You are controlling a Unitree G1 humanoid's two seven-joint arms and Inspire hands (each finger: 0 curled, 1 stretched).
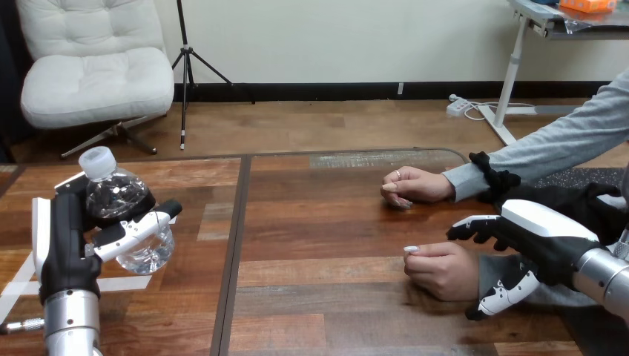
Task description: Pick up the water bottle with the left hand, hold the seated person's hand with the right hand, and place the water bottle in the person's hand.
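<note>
A clear water bottle (119, 196) with a white cap is at the table's left, leaning slightly left. My left hand (63, 245) is shut on it, thumb across its front. On the right, the person's nearer hand (438, 271) lies as a loose fist on the table. My right hand (545, 241) reaches in from the right and is open at the person's wrist (491, 273). Its fingers (475, 226) lie over the top and its thumb (508, 297) sits on the near side. The person's farther hand (412, 185) rests on the table, apart from mine.
White tape strips (18, 285) mark the table at the near left. A dark seam (234, 245) runs front to back through the wooden table (326, 245), between the bottle and the person's hands.
</note>
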